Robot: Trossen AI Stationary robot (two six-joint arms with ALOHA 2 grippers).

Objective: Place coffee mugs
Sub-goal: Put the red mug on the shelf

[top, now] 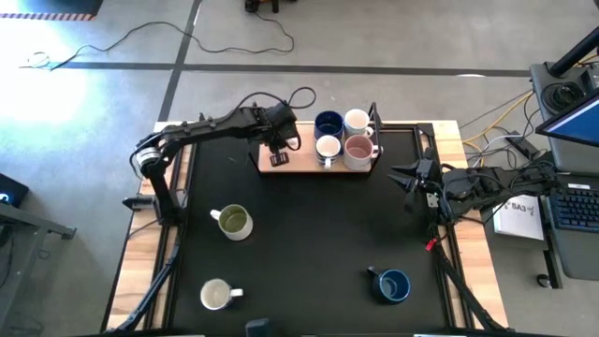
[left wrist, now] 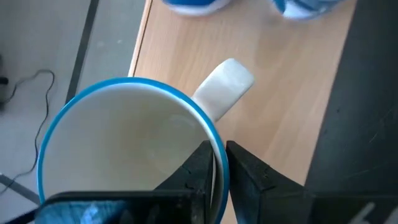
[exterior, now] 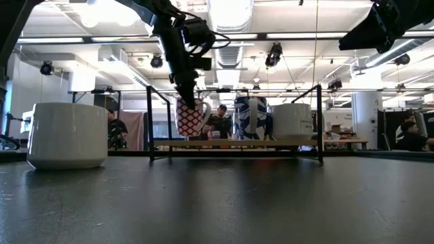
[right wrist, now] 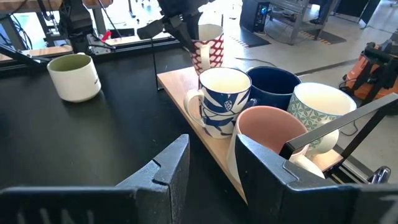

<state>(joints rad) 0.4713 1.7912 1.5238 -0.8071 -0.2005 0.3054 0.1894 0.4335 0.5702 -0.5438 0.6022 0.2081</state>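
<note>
The white ceramic mug with red print (exterior: 190, 116) hangs by its rim in my left claw (left wrist: 214, 163), pinched shut, over the wooden tray's (top: 292, 163) bare end at the surface's far edge, beside four mugs; right claw (right wrist: 211, 155) waits open at the right edge.

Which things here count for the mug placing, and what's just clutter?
Job:
- left gripper, shut on the red-print mug over the wooden board
- four mugs on the board
- olive-green mug, white mug, dark blue mug on the mat

Lying about:
- floor cables
- laptop
- right gripper, open, waiting
</note>
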